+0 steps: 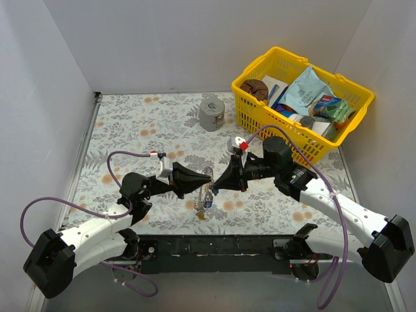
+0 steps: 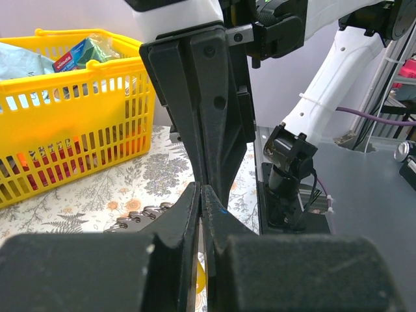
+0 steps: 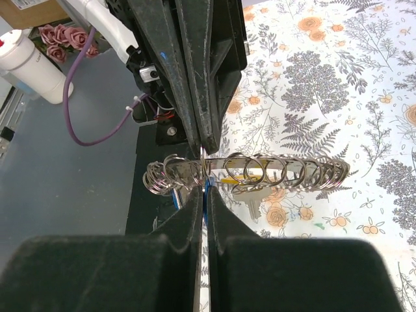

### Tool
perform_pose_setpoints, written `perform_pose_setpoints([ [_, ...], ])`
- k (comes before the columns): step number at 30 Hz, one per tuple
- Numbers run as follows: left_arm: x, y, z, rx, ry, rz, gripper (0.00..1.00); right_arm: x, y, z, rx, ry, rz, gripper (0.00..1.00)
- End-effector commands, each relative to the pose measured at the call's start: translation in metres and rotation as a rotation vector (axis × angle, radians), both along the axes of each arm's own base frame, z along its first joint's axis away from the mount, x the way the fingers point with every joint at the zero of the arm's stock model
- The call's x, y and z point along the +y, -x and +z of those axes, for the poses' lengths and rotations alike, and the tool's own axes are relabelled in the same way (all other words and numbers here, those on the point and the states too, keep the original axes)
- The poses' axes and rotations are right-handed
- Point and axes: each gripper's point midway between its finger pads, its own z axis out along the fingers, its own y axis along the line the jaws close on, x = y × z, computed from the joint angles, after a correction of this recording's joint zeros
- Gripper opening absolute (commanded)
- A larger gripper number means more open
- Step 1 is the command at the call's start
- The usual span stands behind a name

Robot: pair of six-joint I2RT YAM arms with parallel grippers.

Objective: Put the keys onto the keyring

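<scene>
Centrally, above the flowered table (image 1: pixel 143 123): keyring (image 3: pixel 279 172), a row of silver wire loops, held level between both arms. Its upper edge is clamped by the left tool (image 1: pixel 208 177), fingers together, evidently to steady it. Opposite, the right tool (image 1: pixel 217 184), fingers together on a blue sliver, probably a blue key (image 3: pixel 207 188) offered to a loop. Just under the row, one yellow key (image 3: pixel 237 188); whether threaded, cannot tell.

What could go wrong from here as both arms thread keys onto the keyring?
The left gripper and right gripper meet tip to tip at the keyring; misalignment could make them collide or twist the rings. The right gripper pinches only a sliver of what looks like a blue key, which may slip. The yellow key dangles and might snag.
</scene>
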Motion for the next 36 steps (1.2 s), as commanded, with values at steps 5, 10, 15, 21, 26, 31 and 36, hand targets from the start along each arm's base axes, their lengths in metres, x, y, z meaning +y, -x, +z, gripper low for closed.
perform_pose_setpoints([
  [5, 0.003, 0.005, 0.049, -0.104, 0.112, -0.005, 0.0, 0.002, 0.006, -0.005, 0.006, -0.008, 0.039, 0.01],
  [10, 0.003, 0.007, 0.052, -0.103, 0.123, -0.018, 0.0, 0.002, 0.006, -0.009, 0.01, -0.003, 0.041, 0.01],
  [15, 0.003, 0.008, 0.053, -0.104, 0.125, -0.027, 0.0, 0.002, 0.006, -0.012, 0.017, 0.004, 0.041, 0.01],
  [21, 0.002, 0.011, 0.053, -0.105, 0.121, -0.041, 0.0, 0.003, 0.005, -0.013, 0.016, 0.008, 0.037, 0.01],
  [26, 0.0, 0.009, 0.05, -0.103, 0.102, -0.044, 0.0, 0.004, 0.004, -0.012, 0.021, 0.011, 0.04, 0.01],
  [31, 0.0, 0.009, 0.05, -0.106, 0.095, -0.041, 0.0, 0.004, 0.004, -0.012, 0.02, 0.011, 0.042, 0.01],
  [36, 0.001, 0.007, 0.049, -0.112, 0.083, -0.027, 0.0, 0.001, 0.003, -0.008, -0.006, 0.005, 0.014, 0.1],
])
